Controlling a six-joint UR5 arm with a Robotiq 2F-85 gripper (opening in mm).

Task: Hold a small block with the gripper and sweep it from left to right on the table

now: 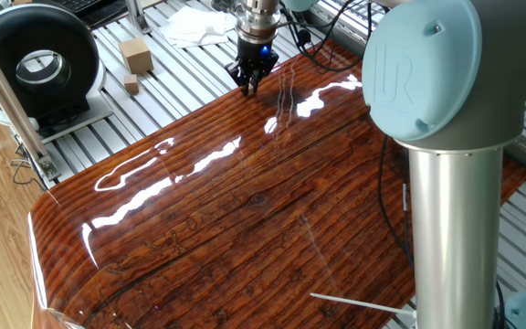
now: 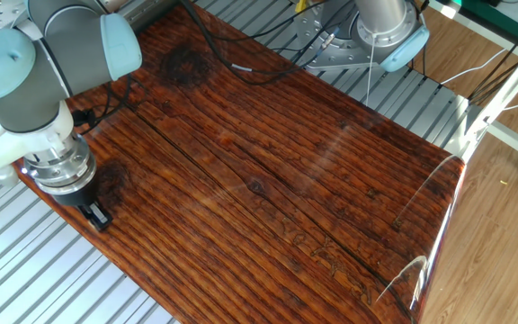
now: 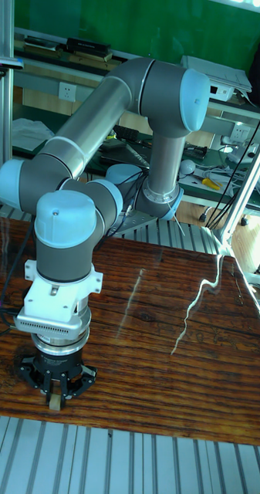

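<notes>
At the edge of the large glossy reddish-brown wooden table (image 1: 245, 210) I have the black two-finger gripper (image 3: 55, 401) pointing straight down from its silver cylindrical wrist, close to one of the table's rounded corners. From the tall fixed view I can see the two fingers drawn together on a tiny light-tan wooden cube (image 3: 55, 402), which sits pinched between the fingertips and looks to be down at the table surface right beside the edge, where the wood gives way to the grey slatted aluminium base (image 3: 145, 463). From one fixed view the gripper (image 1: 250, 80) shows at the far edge of the table with a blue light on the wrist above it, but the cube is too small for me to make out there; from the other fixed view the gripper (image 2: 95, 214) stands at the near left edge under the grey and light-blue arm (image 2: 34, 72), and again I cannot pick out the cube between the fingers. Off the table, on the aluminium slats, I see a bigger tan box-shaped block (image 1: 136, 55) with a smaller tan block (image 1: 131, 85) just beside it, both well apart from the gripper, and a crumpled white cloth (image 1: 194, 26) near the wrist. A round black device with a silver centre (image 1: 35, 59) rests past those blocks. Bright glare streaks cross the table's striped grain.
</notes>
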